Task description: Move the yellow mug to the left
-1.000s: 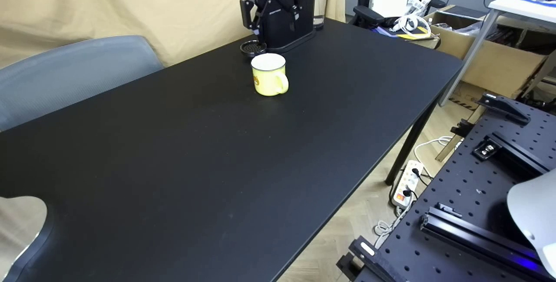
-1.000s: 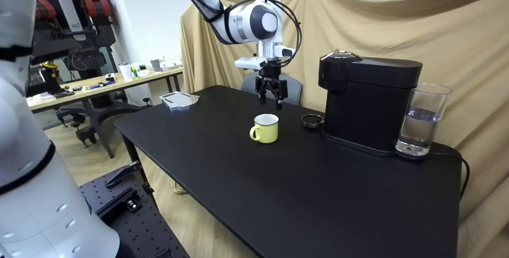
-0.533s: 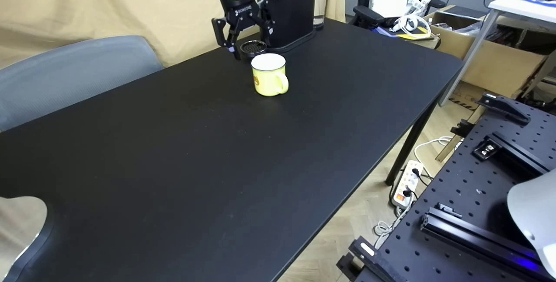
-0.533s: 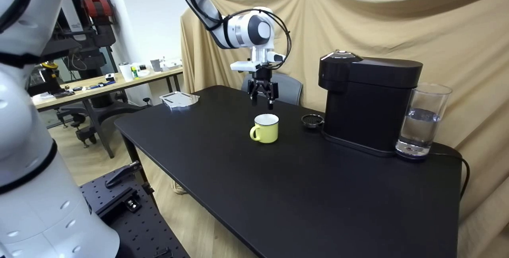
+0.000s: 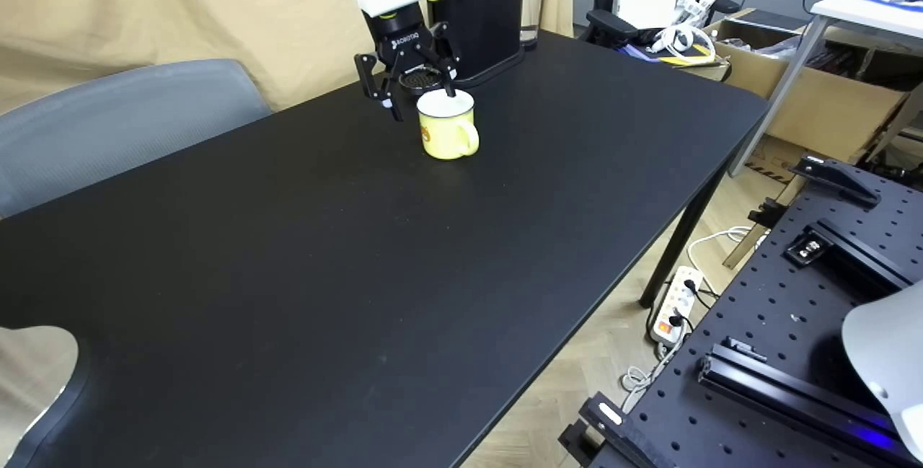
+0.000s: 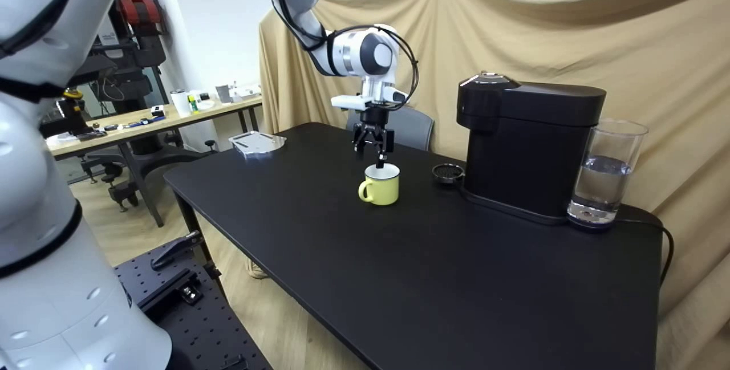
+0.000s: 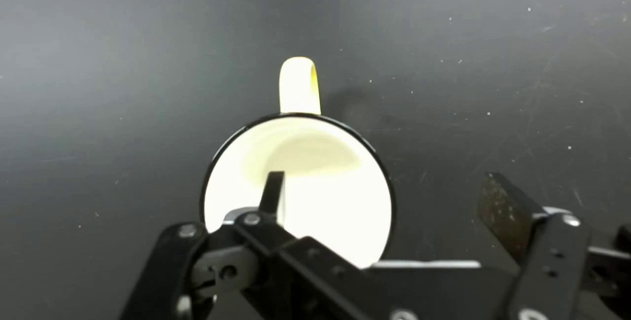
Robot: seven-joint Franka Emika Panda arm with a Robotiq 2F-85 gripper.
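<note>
The yellow mug stands upright on the black table, and shows in both exterior views. In the wrist view, I look down into the mug, its loop handle pointing to the top of the picture. My gripper is open with wide-apart fingers. One finger is over the mug's mouth, the other is outside the rim over the table. In both exterior views the gripper is low above the mug. I cannot tell whether the finger tip is below the rim. The gripper holds nothing.
A black coffee machine stands beside the mug, with a small round drip tray in front. A glass container with water stands behind it. A silver plate lies at the table's far end. A grey chair is at the back edge.
In an exterior view the gripper has moved left, away from the coffee machine, and then down toward the mug, one finger now over its mouth. The mug has not moved.
</note>
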